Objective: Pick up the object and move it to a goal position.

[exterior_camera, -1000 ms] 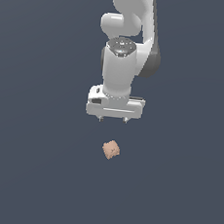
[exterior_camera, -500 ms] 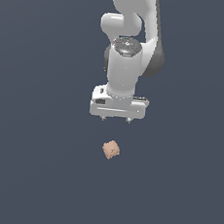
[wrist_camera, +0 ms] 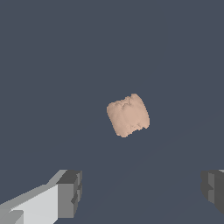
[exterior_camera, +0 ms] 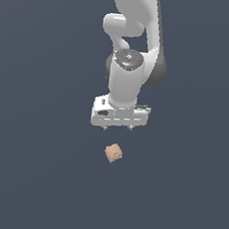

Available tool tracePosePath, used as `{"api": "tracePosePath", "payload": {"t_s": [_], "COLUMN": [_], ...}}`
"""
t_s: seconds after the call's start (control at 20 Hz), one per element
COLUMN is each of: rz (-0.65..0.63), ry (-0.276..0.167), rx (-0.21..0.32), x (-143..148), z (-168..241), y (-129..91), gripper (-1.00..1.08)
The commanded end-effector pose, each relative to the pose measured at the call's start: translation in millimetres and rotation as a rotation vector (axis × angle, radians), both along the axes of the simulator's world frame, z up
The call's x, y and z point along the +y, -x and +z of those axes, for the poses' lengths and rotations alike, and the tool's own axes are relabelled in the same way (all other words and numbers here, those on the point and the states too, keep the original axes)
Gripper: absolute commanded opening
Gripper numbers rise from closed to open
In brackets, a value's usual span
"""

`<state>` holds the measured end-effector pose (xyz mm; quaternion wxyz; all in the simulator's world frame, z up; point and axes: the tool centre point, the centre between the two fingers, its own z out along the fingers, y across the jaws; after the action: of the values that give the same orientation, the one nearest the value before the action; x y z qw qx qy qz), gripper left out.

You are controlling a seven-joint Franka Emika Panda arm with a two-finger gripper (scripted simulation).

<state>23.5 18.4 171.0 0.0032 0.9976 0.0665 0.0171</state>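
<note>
The object (exterior_camera: 113, 153) is a small tan-pink lump, roughly cube-shaped, lying on the dark grey surface. It shows again in the wrist view (wrist_camera: 128, 115), well ahead of the fingers and untouched. My white gripper (exterior_camera: 117, 127) hangs above the surface, a short way beyond the object in the exterior view. Its two dark fingertips (wrist_camera: 70, 194) stand wide apart with nothing between them, so the gripper is open.
The white arm (exterior_camera: 133, 48) rises behind the gripper toward the top of the exterior view. Plain dark grey surface (exterior_camera: 35, 168) surrounds the object on all sides; no other thing shows.
The gripper has come down and shifted closer to the object over the last second. The object has stayed where it was.
</note>
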Motion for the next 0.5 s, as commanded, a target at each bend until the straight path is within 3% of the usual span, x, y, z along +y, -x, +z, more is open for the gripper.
{"api": "tracePosePath", "payload": {"t_s": [0.0, 0.45], "rz": [0.046, 0.259], "ry": [0.003, 0.007], "rx": [0.005, 0.024], "x": [0, -2], "z": [-9, -50], "y": [-6, -32], "gripper": [1.0, 1.0]}}
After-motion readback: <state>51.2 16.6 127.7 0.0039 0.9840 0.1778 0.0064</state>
